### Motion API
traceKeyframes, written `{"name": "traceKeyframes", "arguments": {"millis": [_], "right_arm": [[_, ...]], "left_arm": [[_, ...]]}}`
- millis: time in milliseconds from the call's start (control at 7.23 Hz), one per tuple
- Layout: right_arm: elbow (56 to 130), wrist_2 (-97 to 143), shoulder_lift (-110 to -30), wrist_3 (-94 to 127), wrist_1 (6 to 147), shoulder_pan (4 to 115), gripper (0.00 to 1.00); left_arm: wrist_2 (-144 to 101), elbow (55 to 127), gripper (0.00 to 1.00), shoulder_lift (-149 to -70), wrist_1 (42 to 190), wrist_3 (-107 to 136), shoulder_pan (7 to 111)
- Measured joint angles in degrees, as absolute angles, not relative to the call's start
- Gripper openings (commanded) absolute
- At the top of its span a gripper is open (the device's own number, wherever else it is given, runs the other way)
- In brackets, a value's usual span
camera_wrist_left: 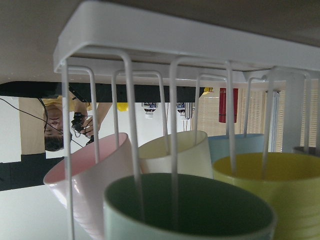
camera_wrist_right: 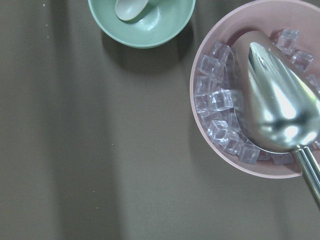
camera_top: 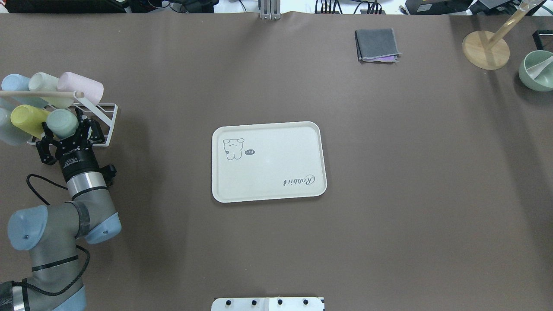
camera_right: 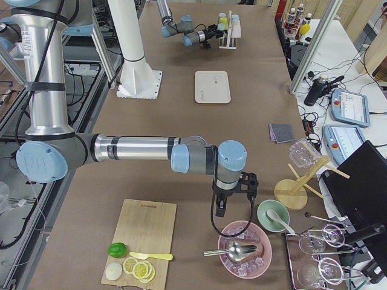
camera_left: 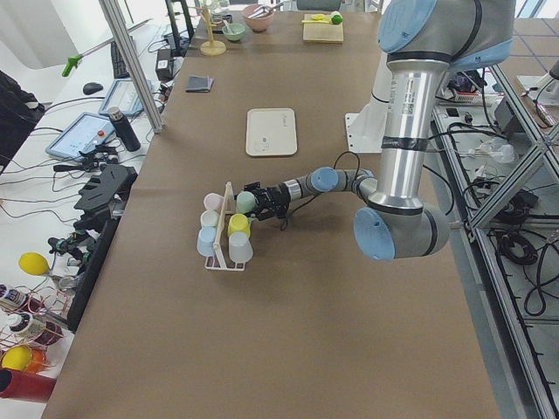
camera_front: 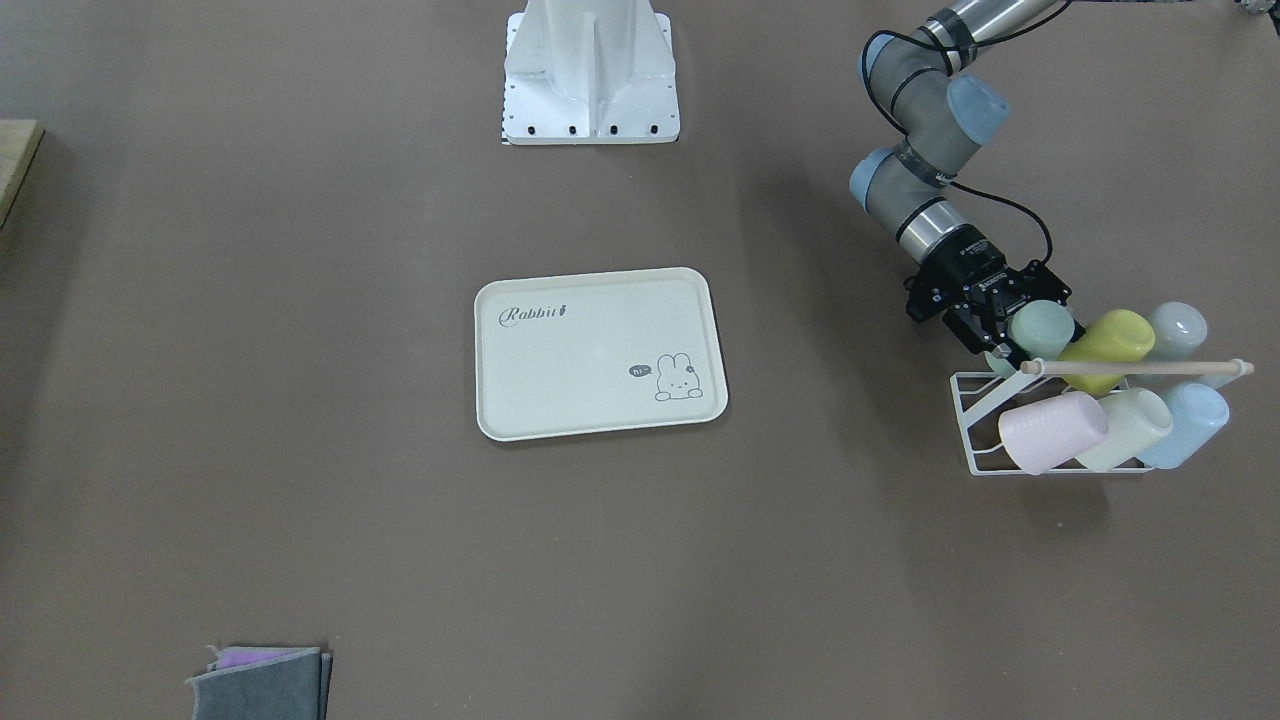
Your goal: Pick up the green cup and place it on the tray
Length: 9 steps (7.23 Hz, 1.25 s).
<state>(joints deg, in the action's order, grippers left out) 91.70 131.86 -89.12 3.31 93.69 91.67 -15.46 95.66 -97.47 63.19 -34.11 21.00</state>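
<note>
The mint-green cup [camera_front: 1040, 328] sits upside down, tilted, on a white wire rack [camera_front: 975, 420] at the table's end, bottom toward the arm; it also shows in the overhead view [camera_top: 62, 122]. My left gripper [camera_top: 65, 128] is open, with its fingers on either side of the cup's base. The left wrist view shows the cup's mouth [camera_wrist_left: 190, 210] very close, with no fingers in view. The cream tray [camera_front: 580, 390] with "Rabbit" script lies at the table's middle with nothing on it [camera_top: 268, 172]. My right gripper [camera_right: 233, 202] hangs far off near an ice bowl; it is open.
The rack also holds yellow [camera_front: 1105, 345], pink [camera_front: 1050, 430], cream [camera_front: 1125, 428] and blue [camera_front: 1185, 425] cups under a wooden rod. A folded grey cloth [camera_top: 376, 45], a wooden stand [camera_top: 486, 49], a green bowl [camera_wrist_right: 142, 20] and a pink ice bowl [camera_wrist_right: 220, 110] lie on the right side.
</note>
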Motion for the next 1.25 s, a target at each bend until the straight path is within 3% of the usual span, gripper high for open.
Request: {"name": "traceKeyframes", "arguments": {"millis": [415, 1246], "right_arm": [[91.7, 131.7, -89.1, 3.3, 93.7, 91.6, 1.0], [91.7, 131.8, -89.0, 3.3, 93.6, 91.6, 1.0]], "left_arm": [[-15.4, 95.6, 0.14, -97.5, 63.3, -34.1, 21.2], [-15.4, 97.8, 0.13, -97.2, 64.0, -34.3, 21.7]]}}
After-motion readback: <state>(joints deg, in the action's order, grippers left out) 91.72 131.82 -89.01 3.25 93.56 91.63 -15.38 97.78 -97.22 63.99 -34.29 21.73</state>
